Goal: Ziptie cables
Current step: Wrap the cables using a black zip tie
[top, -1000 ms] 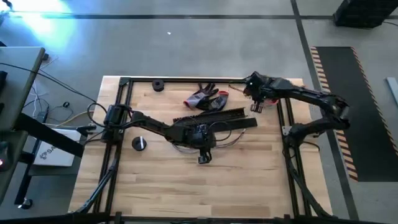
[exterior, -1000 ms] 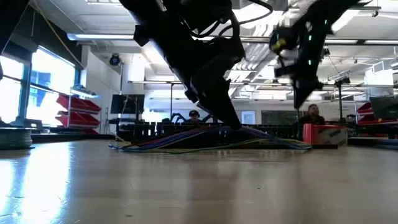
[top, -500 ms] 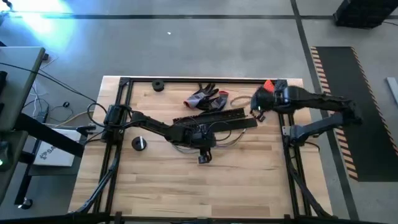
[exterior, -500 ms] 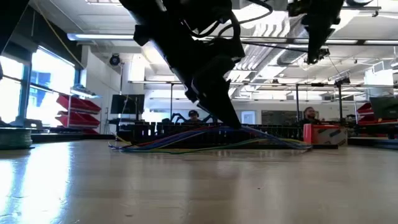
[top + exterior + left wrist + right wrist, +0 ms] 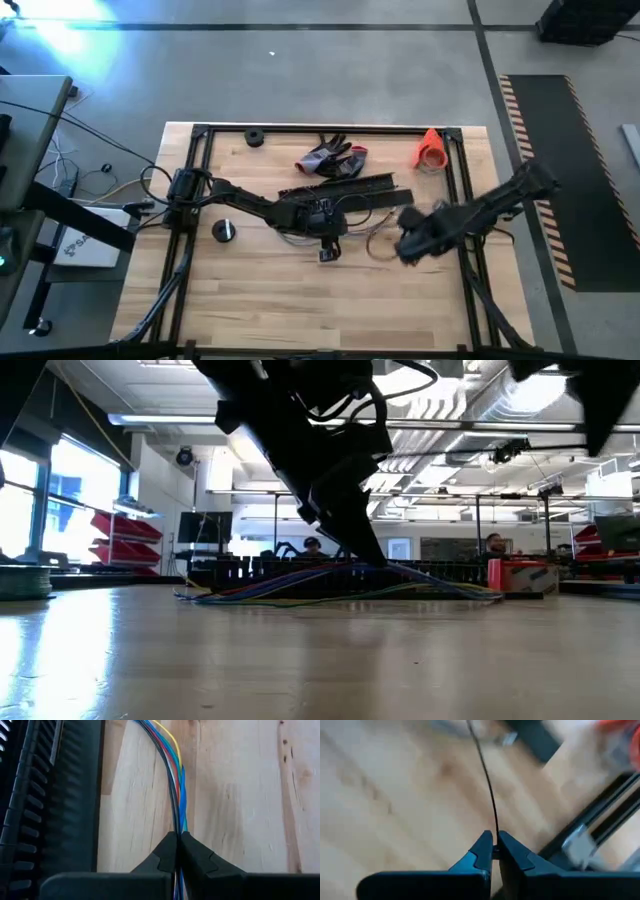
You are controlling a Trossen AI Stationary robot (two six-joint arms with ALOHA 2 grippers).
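1. At table centre, beside the black slotted strips (image 5: 345,187): cables (image 5: 175,795), a multi-coloured bundle lying on the wooden table (image 5: 260,290).
2. Left gripper (image 5: 178,842): fingers pressed together, pinching the cables just beside the strips.
3. Right gripper (image 5: 495,842): fingers pressed together on a thin black strand, likely a ziptie (image 5: 485,780); positioned over the right half of the table, near the bundle's loose end.
4. Step in hand, as judged: bringing the tie to the bundle.
5. For a good result: bundle kept gathered by the left grip; tie threaded under the wires close to that grip; slack avoided.
6. Also present: gloves (image 5: 330,158); orange cone-shaped item (image 5: 430,150) at the far edge.
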